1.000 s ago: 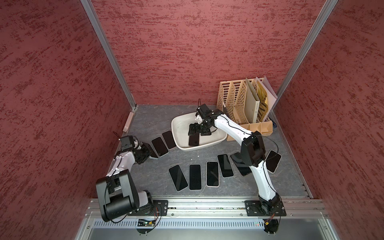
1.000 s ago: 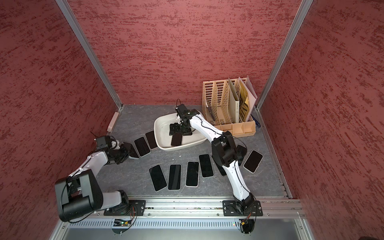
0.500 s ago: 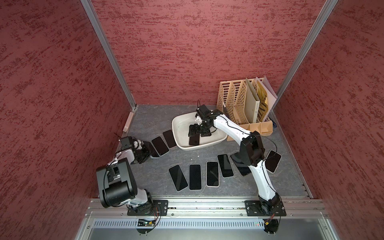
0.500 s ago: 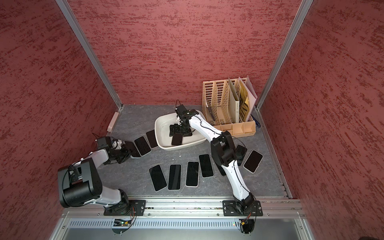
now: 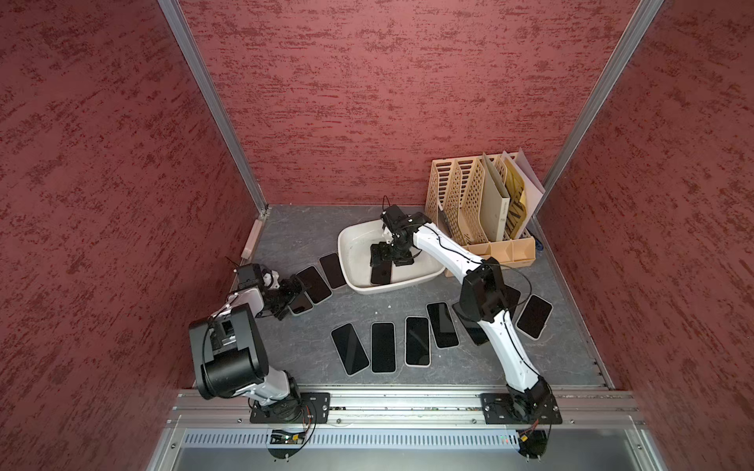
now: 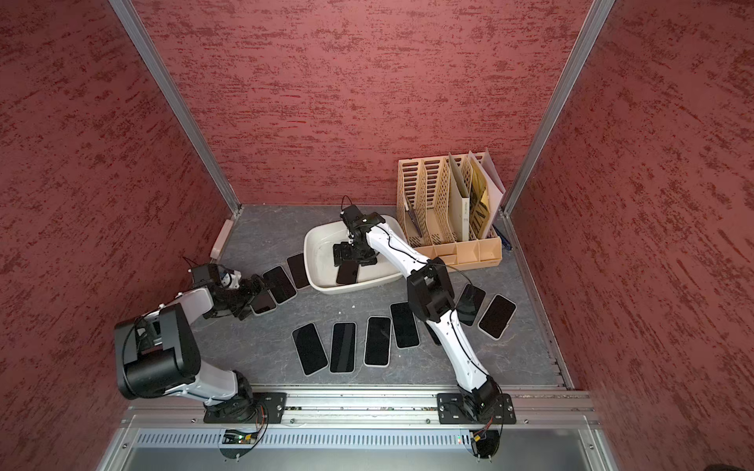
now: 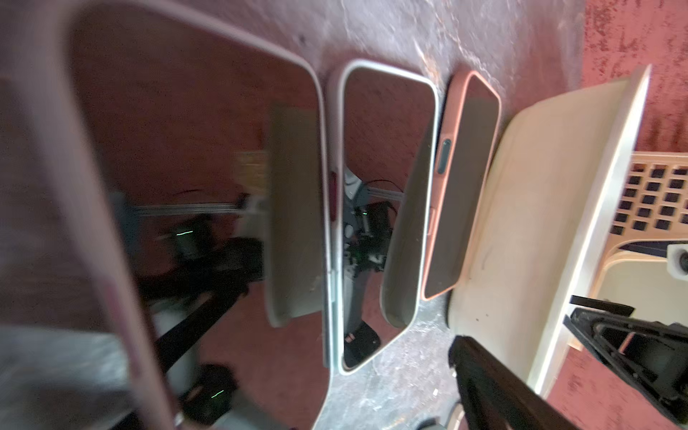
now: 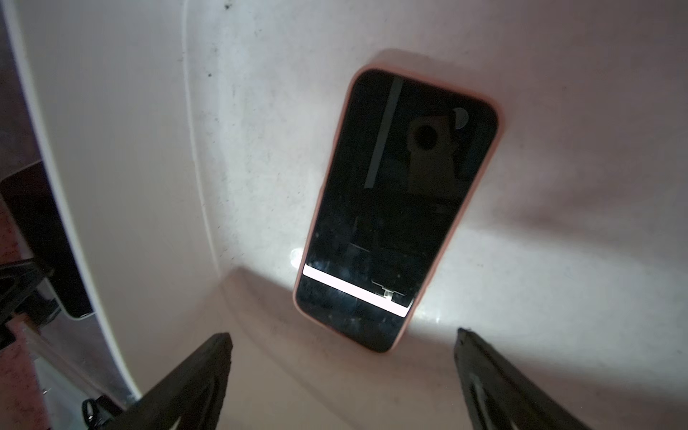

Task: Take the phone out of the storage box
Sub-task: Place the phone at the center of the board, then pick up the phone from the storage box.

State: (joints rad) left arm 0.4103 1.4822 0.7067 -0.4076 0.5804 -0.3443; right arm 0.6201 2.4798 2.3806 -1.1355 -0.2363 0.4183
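The storage box (image 5: pixel 393 286) is a shallow white tub at the back of the table; its outer wall (image 7: pixel 540 204) shows in the left wrist view. One phone (image 5: pixel 380 274) (image 6: pixel 347 272) with a dark screen and a pink case lies flat on its floor (image 8: pixel 398 208). My right gripper (image 5: pixel 381 255) (image 8: pixel 342 332) hangs open inside the box at the phone's near end, a finger on either side, touching nothing. My left gripper (image 5: pixel 296 295) (image 6: pixel 255 294) stands open over the leftmost phone (image 5: pixel 301 305) on the table. Only one of its fingers (image 7: pixel 484 372) shows.
Three phones (image 5: pixel 314 284) lie side by side left of the box, and several more (image 5: pixel 383 346) lie in a row at the front and right (image 5: pixel 534 316). A beige slotted file organizer (image 5: pixel 477 204) stands to the right of the box. Red walls close in three sides.
My left gripper has opened over the leftmost phone on the table, and the left arm's elbow has swung. The right gripper has stayed open in the box.
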